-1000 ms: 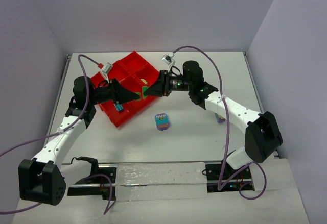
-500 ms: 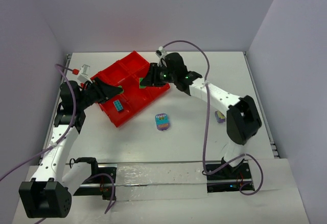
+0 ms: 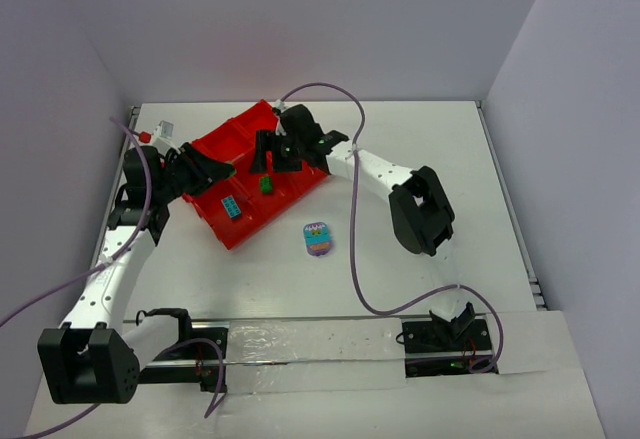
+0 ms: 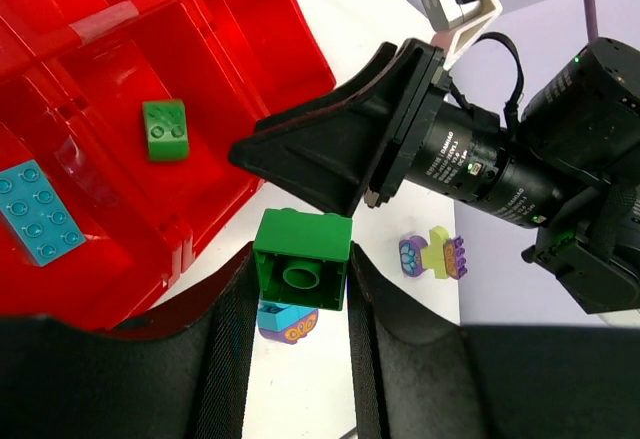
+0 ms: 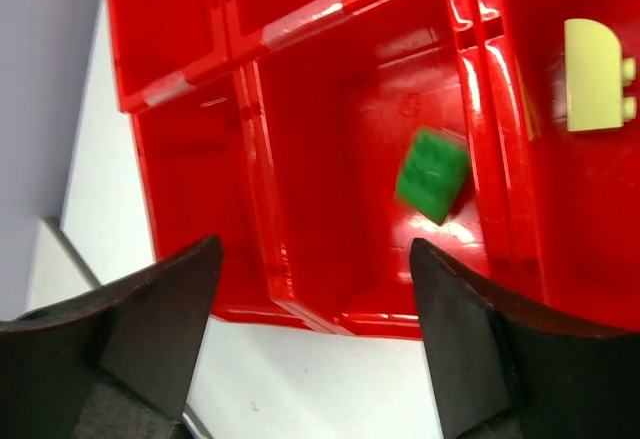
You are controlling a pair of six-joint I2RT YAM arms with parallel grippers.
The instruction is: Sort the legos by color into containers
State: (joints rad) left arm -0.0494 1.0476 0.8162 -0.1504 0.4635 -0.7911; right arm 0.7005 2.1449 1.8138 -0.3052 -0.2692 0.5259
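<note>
Worktop (image 3: 450,139): white, carrying the tray and the unsorted legos.
Red tray (image 3: 238,131): sits towards the far left, with both arms reaching over it.
Right gripper (image 5: 312,259): jaws apart and holding nothing, poised above a middle compartment.
Left gripper (image 4: 298,254): clamped on the held green brick (image 4: 302,271), hollow underside facing the camera, near the tray's edge and close to the right arm's wrist.
Multicolour clump (image 3: 318,239): on the worktop just outside the tray, not yet sorted.
Purple and yellow-green clump (image 4: 432,256): also on the worktop, beyond the right arm.
Blue brick (image 4: 40,211): lies in its own compartment.
Loose green brick (image 5: 432,174): blurred, in the compartment beneath the right gripper.
Yellow brick (image 5: 597,74): in the neighbouring compartment.
Step in hand: probably the green sort, with one brick in and a second carried.
Next move: the right arm likely needs to clear away so the left can bring its brick over the same compartment and let go. The clumps will then want pulling apart.
</note>
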